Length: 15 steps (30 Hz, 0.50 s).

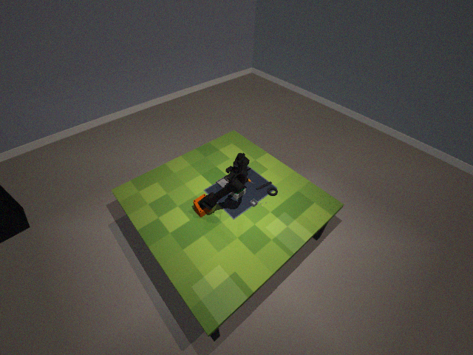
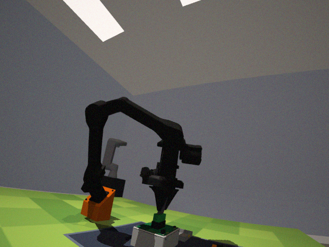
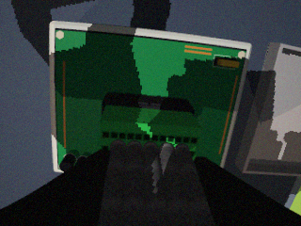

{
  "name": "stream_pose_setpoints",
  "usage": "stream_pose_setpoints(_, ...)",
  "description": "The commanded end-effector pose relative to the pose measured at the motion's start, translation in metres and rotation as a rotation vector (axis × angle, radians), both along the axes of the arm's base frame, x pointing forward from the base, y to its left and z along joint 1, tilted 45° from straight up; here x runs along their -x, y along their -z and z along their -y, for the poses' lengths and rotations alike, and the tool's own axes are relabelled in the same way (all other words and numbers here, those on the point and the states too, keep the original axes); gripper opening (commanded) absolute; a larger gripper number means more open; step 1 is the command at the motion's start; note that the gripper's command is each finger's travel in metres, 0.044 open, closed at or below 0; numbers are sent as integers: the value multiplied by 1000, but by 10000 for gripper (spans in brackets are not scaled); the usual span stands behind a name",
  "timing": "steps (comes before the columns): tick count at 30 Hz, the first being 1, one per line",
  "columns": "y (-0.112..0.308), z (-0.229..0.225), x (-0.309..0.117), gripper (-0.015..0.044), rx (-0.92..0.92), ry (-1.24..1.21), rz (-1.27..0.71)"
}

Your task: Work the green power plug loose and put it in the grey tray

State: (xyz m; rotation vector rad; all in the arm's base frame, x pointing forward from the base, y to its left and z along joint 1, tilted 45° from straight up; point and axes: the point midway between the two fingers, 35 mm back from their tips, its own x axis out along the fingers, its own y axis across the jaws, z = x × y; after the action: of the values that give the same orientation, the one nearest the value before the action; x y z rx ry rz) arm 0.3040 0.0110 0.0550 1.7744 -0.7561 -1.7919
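The pincer (image 1: 238, 187) (image 2: 161, 210) (image 3: 152, 164) is closed on the green plug (image 2: 159, 217) (image 3: 146, 123), up at its wire end. The plug sits upright in the socket (image 2: 158, 225) (image 3: 148, 100) on the circuit board (image 2: 169, 229) (image 3: 152, 61). The grey tray (image 1: 222, 182) (image 2: 184, 235) (image 3: 257, 118) lies beside the board's pale box (image 1: 236, 197) (image 2: 155, 240) (image 3: 53, 94), apart from the plug, on a dark mat (image 1: 233, 216) (image 2: 85, 237) (image 3: 23, 113) over the green tabletop (image 1: 244, 259) (image 2: 34, 210)
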Motion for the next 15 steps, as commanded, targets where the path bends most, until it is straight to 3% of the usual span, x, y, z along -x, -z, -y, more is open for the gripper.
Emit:
stream_pose_setpoints(1, -4, -2, -1, 0, 4, -3, 1)
stream_pose_setpoints(10, -9, -18, -1, 0, 92, -3, -2)
stream_pose_setpoints(15, -14, -14, -1, 0, 16, -3, 1)
